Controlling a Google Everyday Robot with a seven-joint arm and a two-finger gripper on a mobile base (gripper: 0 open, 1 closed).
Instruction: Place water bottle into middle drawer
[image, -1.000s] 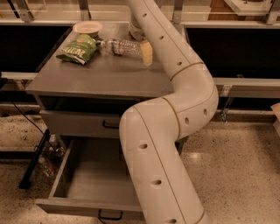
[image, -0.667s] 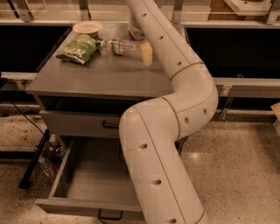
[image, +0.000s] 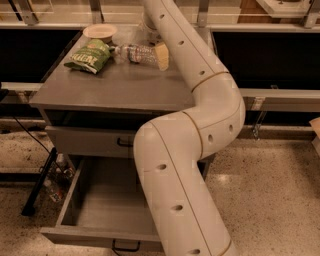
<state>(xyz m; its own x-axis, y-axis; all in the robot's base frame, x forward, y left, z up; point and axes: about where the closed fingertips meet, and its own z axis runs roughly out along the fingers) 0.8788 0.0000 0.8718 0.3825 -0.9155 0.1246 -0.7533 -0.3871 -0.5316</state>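
Note:
The water bottle (image: 134, 53) lies on its side on the grey cabinet top (image: 115, 87), white cap pointing left, at the back near the middle. My arm (image: 200, 100) rises from the lower frame, bends at the right and reaches over the cabinet's back edge. The gripper (image: 151, 34) hangs just behind and above the bottle, mostly hidden by the arm. The middle drawer (image: 107, 200) is pulled out at the bottom, a plain grey tray with nothing in it and a small black handle (image: 125, 246) on its front.
A green chip bag (image: 90, 56) and a pale bowl (image: 99, 32) sit left of the bottle. A tan finger of my gripper shows at the bottle's right end. The drawer above (image: 90, 140) is closed. Black cables and clutter (image: 50, 175) lie on the floor to the left.

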